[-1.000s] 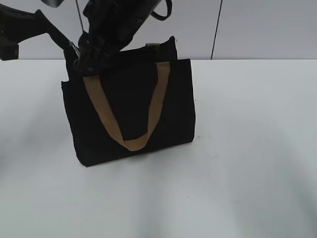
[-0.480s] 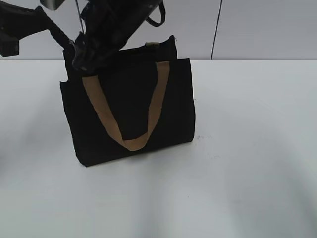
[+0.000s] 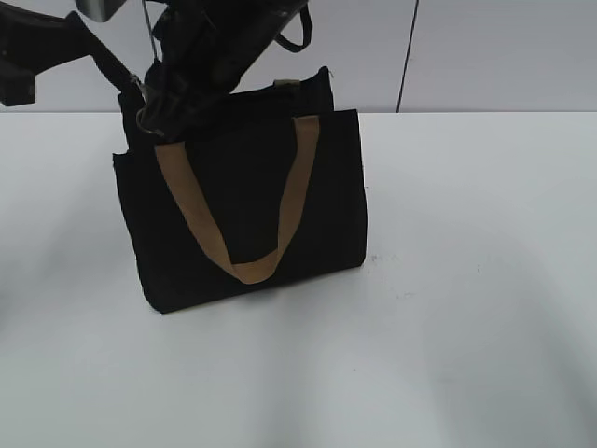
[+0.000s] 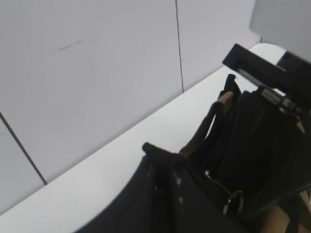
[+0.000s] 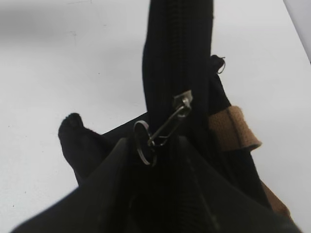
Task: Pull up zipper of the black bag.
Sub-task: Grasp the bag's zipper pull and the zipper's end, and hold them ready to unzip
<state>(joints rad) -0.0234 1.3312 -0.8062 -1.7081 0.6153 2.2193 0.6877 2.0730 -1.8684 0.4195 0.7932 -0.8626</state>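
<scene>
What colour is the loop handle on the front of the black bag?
The loop handle is tan, against the black bag; the exterior view shows it best.

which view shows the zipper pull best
The right wrist view: the zipper pull and its ring lie sharp and central on the black bag, between the right claw's fingers. The left wrist view shows only its ring at the bottom edge; the exterior view shows it only small, between the grippers.

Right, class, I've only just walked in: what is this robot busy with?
A black bag stands upright on a white table. Both arms crowd its top left corner. The right gripper sits at the zipper, whose metal pull tab and ring lie between its jaws. The left gripper is at the bag's end corner.
</scene>
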